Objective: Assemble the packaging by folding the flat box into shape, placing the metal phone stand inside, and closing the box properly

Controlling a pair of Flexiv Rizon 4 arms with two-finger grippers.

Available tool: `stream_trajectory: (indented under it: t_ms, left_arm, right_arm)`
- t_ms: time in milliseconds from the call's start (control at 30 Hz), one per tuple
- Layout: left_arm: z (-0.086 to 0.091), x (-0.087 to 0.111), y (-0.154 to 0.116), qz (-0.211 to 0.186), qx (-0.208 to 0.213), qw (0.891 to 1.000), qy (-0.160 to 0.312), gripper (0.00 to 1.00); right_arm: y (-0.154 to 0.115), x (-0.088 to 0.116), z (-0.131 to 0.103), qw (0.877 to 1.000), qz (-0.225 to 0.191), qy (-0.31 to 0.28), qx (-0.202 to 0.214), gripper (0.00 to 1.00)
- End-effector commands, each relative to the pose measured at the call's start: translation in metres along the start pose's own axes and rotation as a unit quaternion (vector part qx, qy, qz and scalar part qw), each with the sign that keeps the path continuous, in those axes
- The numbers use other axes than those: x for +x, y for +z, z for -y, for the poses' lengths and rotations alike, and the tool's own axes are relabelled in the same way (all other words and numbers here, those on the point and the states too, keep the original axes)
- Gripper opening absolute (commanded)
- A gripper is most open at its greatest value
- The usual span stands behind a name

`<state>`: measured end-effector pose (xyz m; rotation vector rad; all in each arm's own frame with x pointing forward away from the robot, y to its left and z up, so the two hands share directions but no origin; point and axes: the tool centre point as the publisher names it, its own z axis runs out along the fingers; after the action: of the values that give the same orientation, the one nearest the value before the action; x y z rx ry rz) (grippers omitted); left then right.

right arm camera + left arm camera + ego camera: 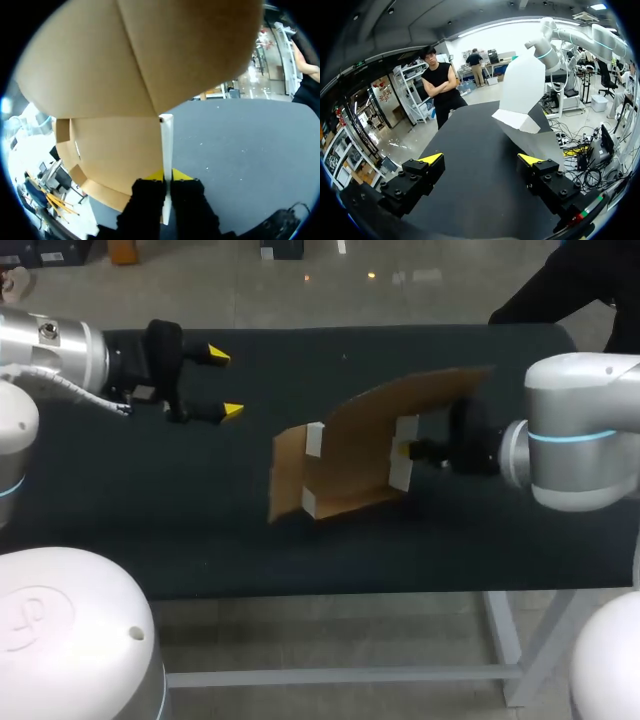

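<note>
Right tool point(167, 176): closed to a narrow slit, both yellow-tipped fingers pressed against opposite faces of a thin white flap point(166, 145) of the box point(125, 75). Grip confirmed from right wrist view; flap seen edge-on, running straight out between the fingers. Nothing else in the grip.

Box in head view point(350, 455): partly folded cardboard, brown on the inner faces, white on the outer. Located about mid-table, held up on a tilt with the brown side toward the head camera. Large main panel, with a shorter brown panel bent off its left end. White flaps noted at both ends of the main panel, the right-hand one pinched at the tool tips point(407, 450). Lower edge close to the table point(200, 530); contact with the surface not determinable.

Right arm point(570, 440): entering from the right side, wrist level with the box's right end.

Left tool point(225, 382): fingers spread wide, nothing between them, nothing touched. Positioned over the far left part of the table, well apart from the box. Left arm point(60, 355) entering from the left edge.

Left wrist view: tool tips point(481, 160) wide apart over the dark table point(470, 200); box point(522, 90) ahead of the fingers, white outer faces turned this way, right arm point(555, 45) behind it.
</note>
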<state>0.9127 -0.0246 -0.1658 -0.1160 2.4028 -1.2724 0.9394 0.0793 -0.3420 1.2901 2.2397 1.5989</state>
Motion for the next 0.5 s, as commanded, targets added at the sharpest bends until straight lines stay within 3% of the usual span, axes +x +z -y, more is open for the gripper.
stream_trajectory:
  t_ms: [33, 167, 267, 500]
  left_arm:
    - [0.0023, 0.0025, -0.0075, -0.005, -0.009, 1.000, 0.002, 1.00]
    - [0.0028, 0.0046, -0.0113, -0.010, -0.019, 1.000, 0.007, 1.00]
    - [0.0021, 0.0039, -0.0166, -0.030, -0.051, 0.998, 0.002, 1.00]
    - [0.0021, 0.0039, -0.0166, -0.030, -0.051, 0.998, 0.002, 1.00]
  right_arm:
    - [-0.0034, -0.0024, -0.0047, 0.995, -0.083, 0.007, 0.062, 0.00]
    - [-0.0022, -0.0004, -0.0043, 0.990, -0.097, 0.020, 0.096, 0.00]
    - [0.0004, 0.0008, -0.0029, 0.983, -0.102, 0.044, 0.145, 0.00]
    - [-0.0011, 0.0012, -0.0023, 0.984, -0.100, 0.040, 0.143, 0.00]
